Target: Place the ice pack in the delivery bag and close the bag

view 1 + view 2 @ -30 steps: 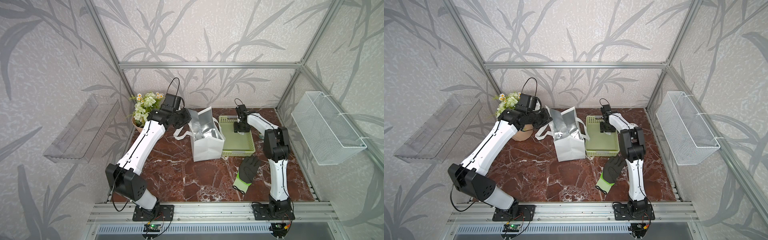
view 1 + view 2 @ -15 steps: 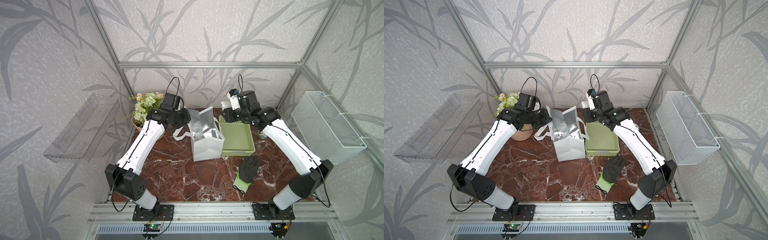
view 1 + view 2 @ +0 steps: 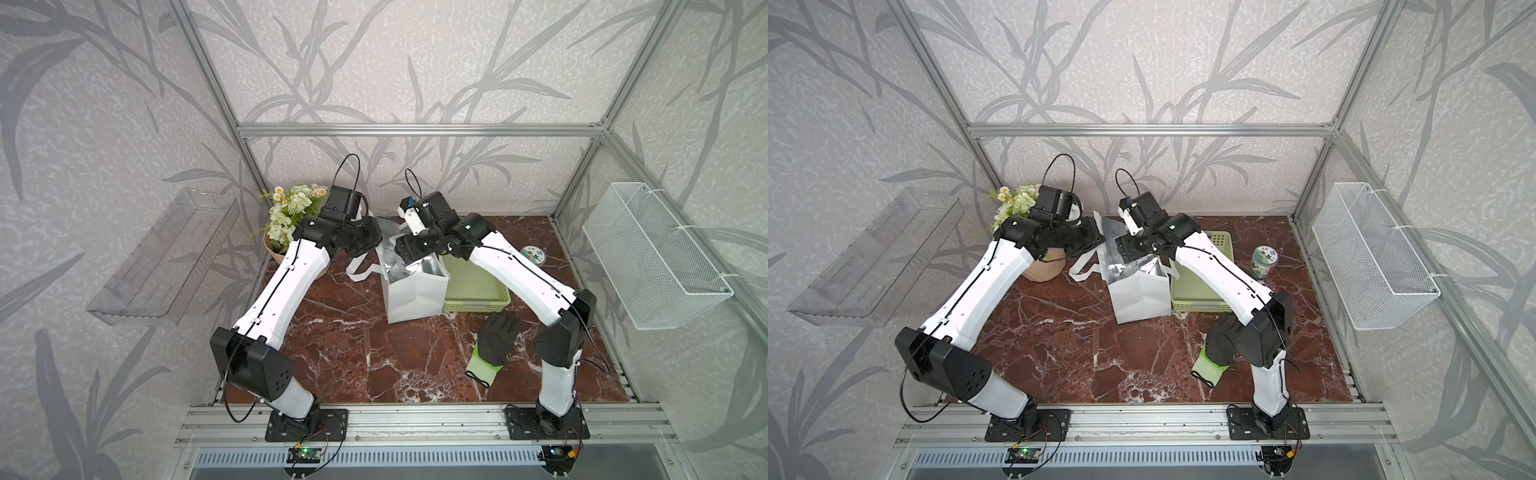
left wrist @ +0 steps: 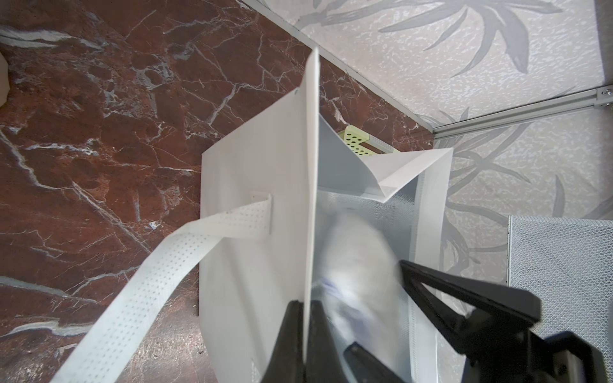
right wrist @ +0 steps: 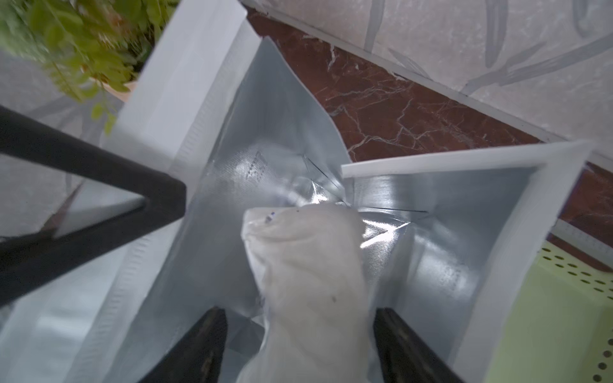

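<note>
Silver foil around it, found the soft whitish ice pack point(image 5: 305, 258) inside the tall white delivery bag point(image 3: 415, 291), between wide-open jaws of the right gripper point(image 5: 298, 311), with the left gripper point(image 4: 304, 305) clamped on the bag's wall. Judged release in hand; needed next a straight lift clear of the rim.

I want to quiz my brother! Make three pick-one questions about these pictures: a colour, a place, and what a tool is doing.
1. The glove's cuff is: A red, B green, C blue.
2. The ice pack is: A on the glove, B beside the glove, C inside the delivery bag's mouth.
3. The left tool is: A wide open, B shut on the delivery bag's edge, C shut on the glove.
Answers: B, the cuff is bright green; C, silver lining surrounds it; B, it pinches the white edge.
</note>
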{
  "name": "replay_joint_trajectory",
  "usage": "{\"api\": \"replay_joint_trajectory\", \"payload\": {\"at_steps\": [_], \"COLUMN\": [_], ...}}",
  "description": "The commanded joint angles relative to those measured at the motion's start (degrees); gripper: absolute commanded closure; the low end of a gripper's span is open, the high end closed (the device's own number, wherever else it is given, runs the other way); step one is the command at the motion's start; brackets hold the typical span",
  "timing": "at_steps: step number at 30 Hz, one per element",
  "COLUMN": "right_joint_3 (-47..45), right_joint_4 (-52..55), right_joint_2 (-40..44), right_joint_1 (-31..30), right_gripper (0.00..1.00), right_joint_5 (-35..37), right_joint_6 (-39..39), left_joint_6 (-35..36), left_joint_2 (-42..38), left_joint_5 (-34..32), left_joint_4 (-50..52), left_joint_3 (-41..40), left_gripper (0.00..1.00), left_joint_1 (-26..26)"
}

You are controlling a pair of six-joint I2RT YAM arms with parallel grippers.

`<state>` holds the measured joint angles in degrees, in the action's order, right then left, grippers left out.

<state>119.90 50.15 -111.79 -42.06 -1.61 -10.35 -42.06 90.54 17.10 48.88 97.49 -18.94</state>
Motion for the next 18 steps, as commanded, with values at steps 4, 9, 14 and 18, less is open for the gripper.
{"api": "replay_joint_trajectory", "payload": {"at_steps": [4, 9, 14, 18], "right_joint_3": [8.0, 10.3, 9.9, 6.8], "right_joint_4": [5.9, 7.0, 5.4, 2.7], "right_joint_2": [1.9, 4.3, 7.0, 9.0], "right_joint_1": [0.1, 2.0, 4.4, 7.1], "right_gripper": [0.01, 0.01, 0.01, 0.01], "right_joint_5": [2.9, 4.5, 7.4, 7.7], "right_joint_6": [2.0, 2.1, 4.3, 3.9], "left_joint_6": [3.1, 4.1, 5.1, 4.9], "left_joint_2": [0.0, -3.2, -7.6, -9.5], "left_joint_5": [0.4, -0.3, -3.9, -6.5], "left_joint_4": [1.6, 5.2, 11.2, 15.4], "left_joint_3": [4.1, 3.8, 3.8, 2.3], "left_gripper": [0.85, 0.60, 0.39, 0.36], "left_joint_1": [0.3, -0.5, -3.6, -7.1]}}
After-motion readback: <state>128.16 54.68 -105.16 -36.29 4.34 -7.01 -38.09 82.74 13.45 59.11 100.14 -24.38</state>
